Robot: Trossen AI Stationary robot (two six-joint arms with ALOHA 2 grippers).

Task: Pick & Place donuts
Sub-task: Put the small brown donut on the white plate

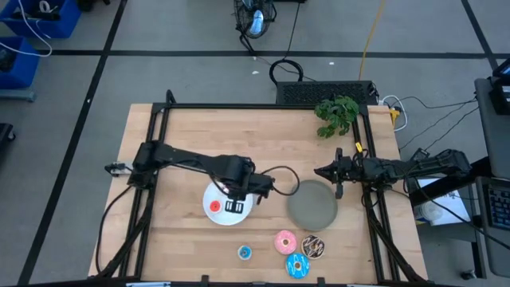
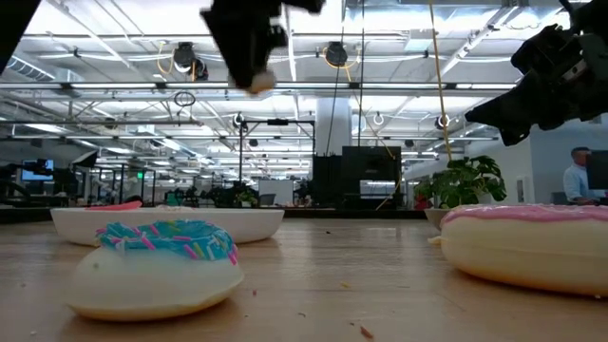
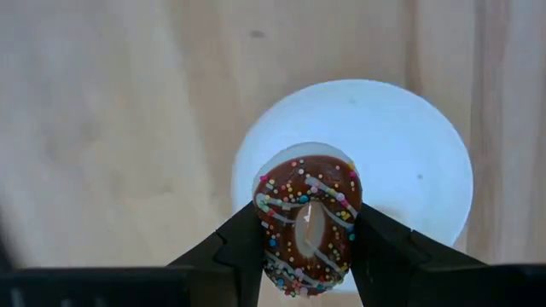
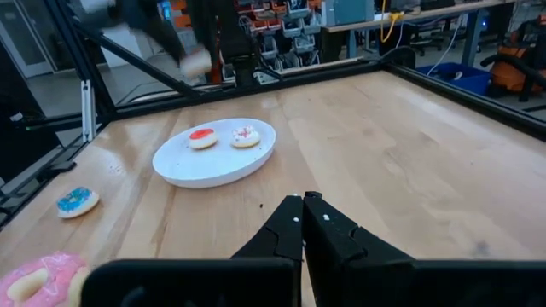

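Note:
My left gripper (image 1: 236, 206) hangs high above the white plate (image 1: 217, 217) and is shut on a small brown sprinkled donut (image 3: 307, 223), which also shows in the low view (image 2: 261, 84). A small red donut (image 4: 202, 136) and a small whitish donut (image 4: 245, 135) lie on that plate. My right gripper (image 4: 303, 206) is shut and empty above the table, just beyond the far edge of the grey plate (image 1: 312, 206). A small blue donut (image 1: 245, 253), a pink donut (image 1: 285, 241), a large sprinkled chocolate donut (image 1: 313, 247) and a large blue donut (image 1: 297, 265) lie near the front edge. My left gripper pinches the small brown donut between its two fingers, on two opposite sides of the ring's outer rim (image 3: 266, 230). The fingers come from above, pointing down. The donut is lifted clear above the white plate (image 3: 409, 153), its sprinkled face toward the wrist camera.
A green plant (image 1: 337, 114) stands at the table's far right corner. A black frame (image 1: 239, 106) runs along the table's edges. A cable (image 1: 287, 171) loops over the table between the two plates.

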